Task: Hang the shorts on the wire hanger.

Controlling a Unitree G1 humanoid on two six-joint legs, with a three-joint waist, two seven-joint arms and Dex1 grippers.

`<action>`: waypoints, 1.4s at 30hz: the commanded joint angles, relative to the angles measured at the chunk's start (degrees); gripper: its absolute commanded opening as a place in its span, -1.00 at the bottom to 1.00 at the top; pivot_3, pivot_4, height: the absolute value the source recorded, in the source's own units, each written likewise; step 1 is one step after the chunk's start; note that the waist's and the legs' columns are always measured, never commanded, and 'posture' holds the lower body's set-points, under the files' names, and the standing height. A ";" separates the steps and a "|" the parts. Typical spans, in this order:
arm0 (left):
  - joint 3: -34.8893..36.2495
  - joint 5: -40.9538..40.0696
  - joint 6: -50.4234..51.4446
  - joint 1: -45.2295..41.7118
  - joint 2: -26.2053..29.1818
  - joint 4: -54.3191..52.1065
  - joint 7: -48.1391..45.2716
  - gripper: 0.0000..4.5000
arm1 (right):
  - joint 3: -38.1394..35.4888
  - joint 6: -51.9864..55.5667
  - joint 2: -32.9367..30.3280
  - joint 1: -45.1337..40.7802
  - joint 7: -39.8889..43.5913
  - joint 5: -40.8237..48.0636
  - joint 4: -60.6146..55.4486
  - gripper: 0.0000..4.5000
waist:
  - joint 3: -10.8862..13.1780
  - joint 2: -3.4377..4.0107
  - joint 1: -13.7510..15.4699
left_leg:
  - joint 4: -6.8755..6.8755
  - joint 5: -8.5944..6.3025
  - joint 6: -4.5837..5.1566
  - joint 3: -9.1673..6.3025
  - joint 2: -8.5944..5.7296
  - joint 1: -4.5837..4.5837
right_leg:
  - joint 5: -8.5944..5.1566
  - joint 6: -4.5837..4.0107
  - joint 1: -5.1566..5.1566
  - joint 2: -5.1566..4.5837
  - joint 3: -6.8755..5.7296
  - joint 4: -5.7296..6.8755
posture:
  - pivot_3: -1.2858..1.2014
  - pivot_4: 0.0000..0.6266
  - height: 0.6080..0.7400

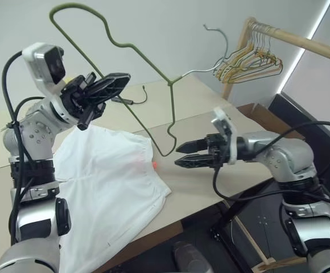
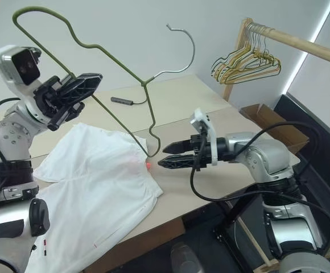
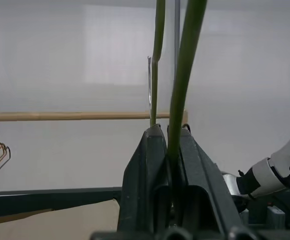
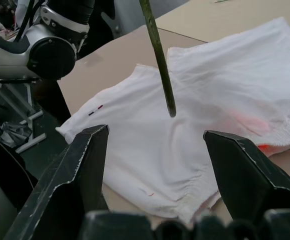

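Desk (image 1: 210,128) first: we see its beige top below both pincers, carrying the shorts (image 1: 111,182), which lie flat and spread, one edge drooping over the near rim. They sit beneath the left pincer (image 1: 105,85) and just beside the right pincer (image 1: 182,154), on the side its tips point toward, lower than those tips. Their gathered waistband with the pink-red patch is the part closest to the right pincer.

Above them we find the wire hanger (image 1: 125,45), raised clear of the desk. The left pincer is clamped shut on one of its olive wires, so the frame stands up and out from that grip, hook away toward the wooden rail (image 1: 301,40) with its bunched hangers (image 1: 250,62). The hanger's lower bend hangs down between the two pincers, just beside the right tips and above the waistband edge.

The right pincer stands parted and empty, lying roughly level and aimed across at the shorts.

We judge the right arm the nearer one to the cloth: the coming move turns on closing its pincer on the hanger's lower bend.
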 commanded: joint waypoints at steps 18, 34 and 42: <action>0.08 -1.99 -0.58 -0.06 -1.00 -2.92 2.48 -1.00 | -2.95 -0.35 5.68 -4.22 -3.36 -0.61 1.89 0.09 | 0.00 0.00 0.03 | 0.02 0.00 0.00 -0.02 -0.05 0.00 | 0.00 0.00 0.00 -0.01 0.00 0.03 | -0.25 -1.00 1.00; -3.68 3.21 -2.45 1.55 -1.50 -0.75 4.94 -1.00 | -5.71 -0.45 6.75 -4.38 -4.72 0.50 2.19 -0.99 | 0.00 0.01 -0.27 | 0.02 0.00 0.00 -0.02 -0.06 0.00 | 0.00 0.01 0.00 -0.02 0.00 0.03 | -0.25 -1.00 1.00; -10.86 17.38 -10.13 8.35 1.26 1.29 6.82 -0.09 | -12.65 8.80 3.12 -2.96 -8.57 7.58 -1.22 -1.00 | 0.00 0.03 -0.21 | 0.01 0.00 0.00 -0.06 -0.11 -0.02 | 0.01 0.00 0.01 -0.08 0.00 0.04 | -0.26 -1.00 1.00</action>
